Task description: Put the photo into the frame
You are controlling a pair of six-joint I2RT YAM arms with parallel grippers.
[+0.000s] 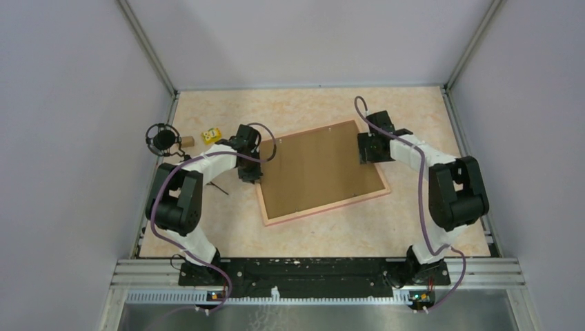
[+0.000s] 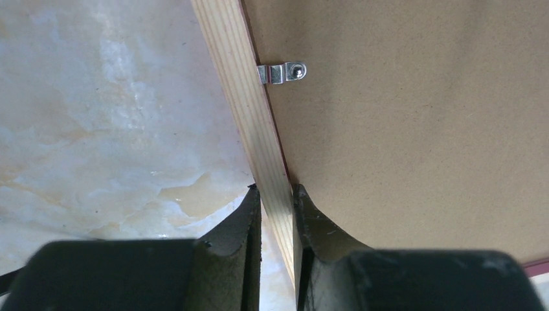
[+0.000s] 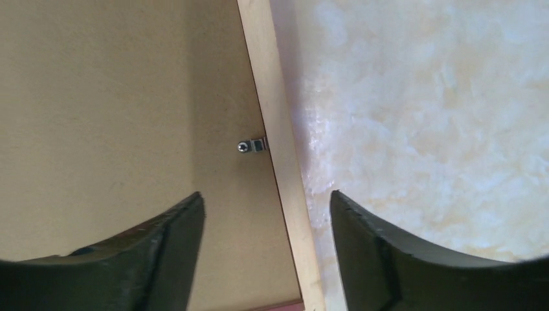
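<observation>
The frame [image 1: 324, 207] lies back-up and askew on the marbled table, its pale wood rail [image 2: 249, 110] edging a brown backing board [image 1: 317, 169]. My left gripper [image 1: 250, 176] is at the frame's left side. In the left wrist view it [image 2: 276, 191] is shut on that rail, one finger outside it and one on the board. My right gripper [image 1: 365, 150] hovers over the right side. It [image 3: 267, 197] is open, its fingers astride the right rail [image 3: 275, 116] without touching it. The photo is hidden.
Small metal clips [image 2: 283, 72] [image 3: 252, 146] reach from the rails onto the board. A yellow object [image 1: 211, 136], a wooden block [image 1: 187, 141] and a black ringed device [image 1: 163, 140] sit at the far left. A thin black stick [image 1: 219, 187] lies near the left arm. Walls enclose the table.
</observation>
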